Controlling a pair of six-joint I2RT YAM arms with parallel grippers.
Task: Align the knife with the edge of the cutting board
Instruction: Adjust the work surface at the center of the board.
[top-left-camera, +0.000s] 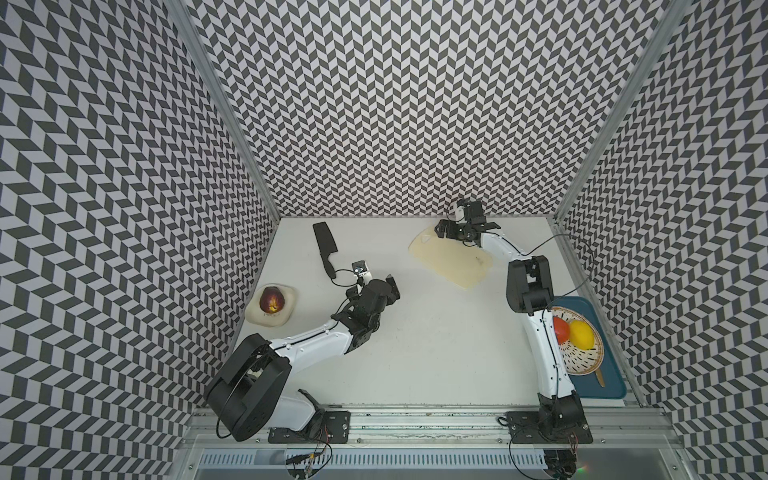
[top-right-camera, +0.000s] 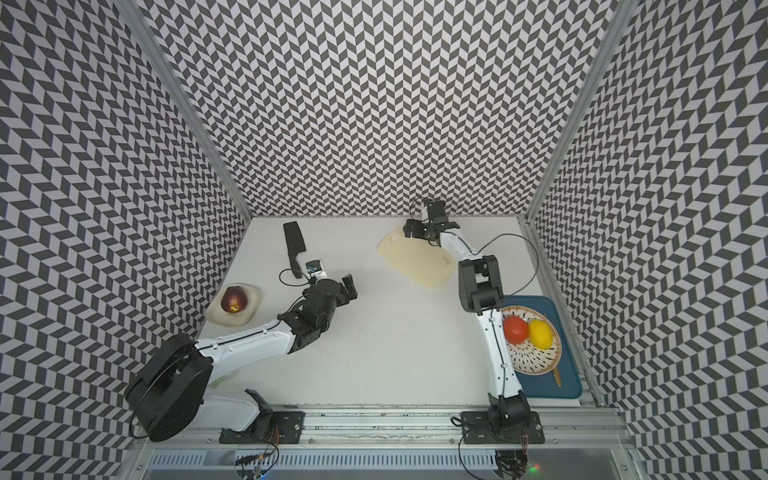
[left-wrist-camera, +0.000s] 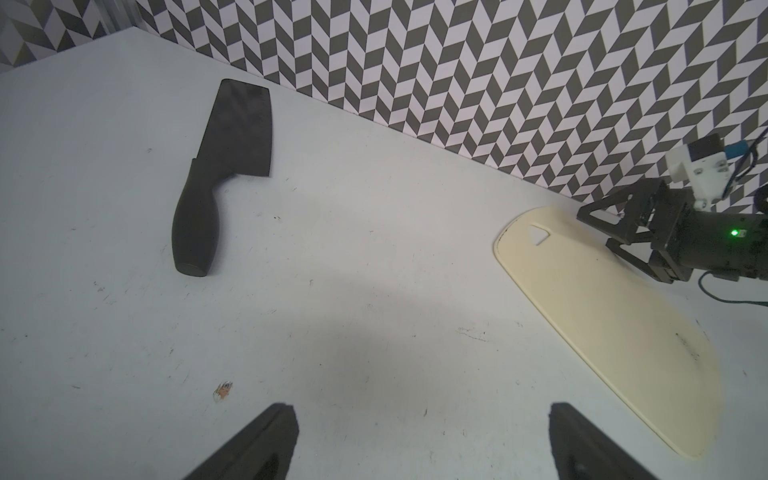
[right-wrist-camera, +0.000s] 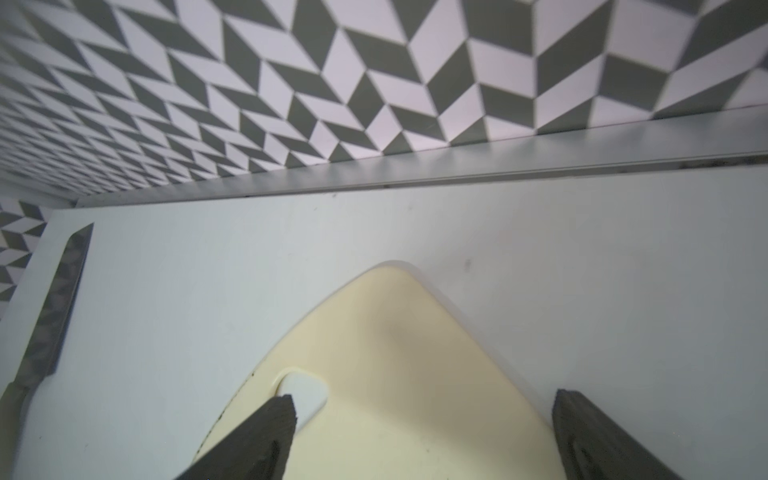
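The all-black knife (top-left-camera: 325, 249) (top-right-camera: 295, 249) lies flat at the back left of the table, blade toward the back wall and handle toward the front. The left wrist view shows the knife (left-wrist-camera: 224, 166) whole. The pale cream cutting board (top-left-camera: 453, 257) (top-right-camera: 415, 259) (left-wrist-camera: 602, 324) lies slantwise at the back right, apart from the knife. My left gripper (top-left-camera: 372, 286) (top-right-camera: 330, 286) (left-wrist-camera: 422, 411) hangs open and empty over bare table, in front and to the right of the knife handle. My right gripper (top-left-camera: 466, 227) (top-right-camera: 432, 227) (right-wrist-camera: 424, 399) is open over the cutting board's (right-wrist-camera: 395, 374) holed back corner.
A cream bowl (top-left-camera: 286, 318) holding a dark red fruit (top-left-camera: 271, 300) sits by the left wall. At the front right a blue tray (top-left-camera: 602, 382) carries a patterned plate (top-left-camera: 582, 361) with a red fruit (top-left-camera: 561, 330) and a yellow one (top-left-camera: 581, 334). Patterned walls close in three sides.
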